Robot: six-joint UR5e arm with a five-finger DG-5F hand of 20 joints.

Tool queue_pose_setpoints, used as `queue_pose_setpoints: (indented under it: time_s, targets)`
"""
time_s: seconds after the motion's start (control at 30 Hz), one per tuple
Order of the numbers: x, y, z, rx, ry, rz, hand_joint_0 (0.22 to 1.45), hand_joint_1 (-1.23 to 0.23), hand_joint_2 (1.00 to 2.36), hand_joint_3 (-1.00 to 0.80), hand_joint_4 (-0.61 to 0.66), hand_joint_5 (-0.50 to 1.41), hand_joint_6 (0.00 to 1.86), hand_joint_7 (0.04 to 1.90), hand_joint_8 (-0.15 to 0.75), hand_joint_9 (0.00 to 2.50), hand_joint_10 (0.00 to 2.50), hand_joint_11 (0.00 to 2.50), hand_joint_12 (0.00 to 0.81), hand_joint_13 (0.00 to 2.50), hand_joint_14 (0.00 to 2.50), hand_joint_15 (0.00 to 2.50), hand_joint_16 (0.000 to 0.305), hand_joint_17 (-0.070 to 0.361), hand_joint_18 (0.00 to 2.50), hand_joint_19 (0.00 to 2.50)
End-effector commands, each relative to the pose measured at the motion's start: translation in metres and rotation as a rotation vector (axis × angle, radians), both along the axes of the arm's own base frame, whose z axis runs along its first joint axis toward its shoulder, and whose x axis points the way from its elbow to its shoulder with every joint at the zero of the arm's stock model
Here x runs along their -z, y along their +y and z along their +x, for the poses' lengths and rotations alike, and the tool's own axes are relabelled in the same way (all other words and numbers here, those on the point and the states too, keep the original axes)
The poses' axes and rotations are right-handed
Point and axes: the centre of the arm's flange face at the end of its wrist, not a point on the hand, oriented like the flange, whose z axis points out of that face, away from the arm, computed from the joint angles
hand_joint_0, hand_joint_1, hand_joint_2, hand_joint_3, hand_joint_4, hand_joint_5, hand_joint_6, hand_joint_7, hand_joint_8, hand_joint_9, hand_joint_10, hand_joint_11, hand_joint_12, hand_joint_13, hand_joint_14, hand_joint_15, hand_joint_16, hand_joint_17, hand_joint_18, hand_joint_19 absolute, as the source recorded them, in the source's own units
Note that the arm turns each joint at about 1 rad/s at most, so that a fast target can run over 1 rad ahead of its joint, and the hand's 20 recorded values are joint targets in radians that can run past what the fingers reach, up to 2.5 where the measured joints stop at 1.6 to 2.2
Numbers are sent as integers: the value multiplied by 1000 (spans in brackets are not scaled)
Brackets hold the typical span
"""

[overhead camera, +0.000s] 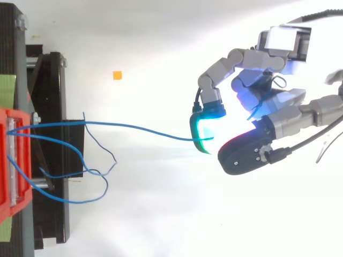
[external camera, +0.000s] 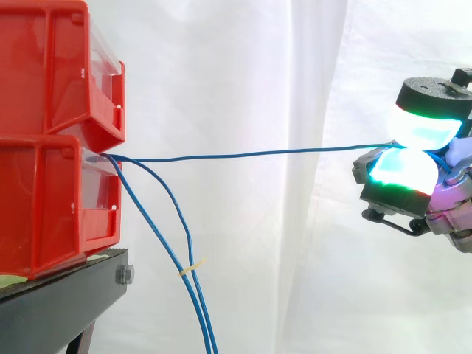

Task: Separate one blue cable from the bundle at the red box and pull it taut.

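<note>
I have the robot hand point(external camera: 404, 171) well out from the red box point(external camera: 44, 206), closed in a pinch on one blue cable point(external camera: 251, 154) between two glowing pads point(external camera: 424, 127). That cable leaves the front of the red box and runs almost level to the pinch. From above it shows a shallow bow along its run, so I judge it separated but not quite taut.

The rest of the bundle point(external camera: 198, 295) droops below the red box, held by a yellow tie point(external camera: 193, 267), and hangs past the edge of the black stand point(external camera: 66, 295), apart from the pinched strand.

To finish well, I would draw the robot hand straight away from the red box along the cable's own line, slowly, and stop once the bow is gone. The pinch has to be firm; a thin cable could slide between rounded pads. Pulling hard could drag the cable out of the red box.
</note>
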Motion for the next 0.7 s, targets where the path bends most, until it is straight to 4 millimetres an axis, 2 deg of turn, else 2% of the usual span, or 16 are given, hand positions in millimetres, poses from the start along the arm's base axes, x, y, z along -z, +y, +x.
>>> queue_pose_setpoints:
  time_s: [0.0, 0.67]
  targets:
    - [0, 0, 0, 0, 0, 0, 662, -769, 1022, -69, 30, -124, 879, 1158, 399, 785, 2359, 1462, 425, 981, 2500, 1329, 53, 120, 1526, 1680]
    - [0, 0, 0, 0, 0, 0, 663, -768, 1022, -73, 28, -124, 878, 1162, 397, 797, 2303, 1502, 427, 988, 2500, 1315, 55, 123, 1532, 1669]
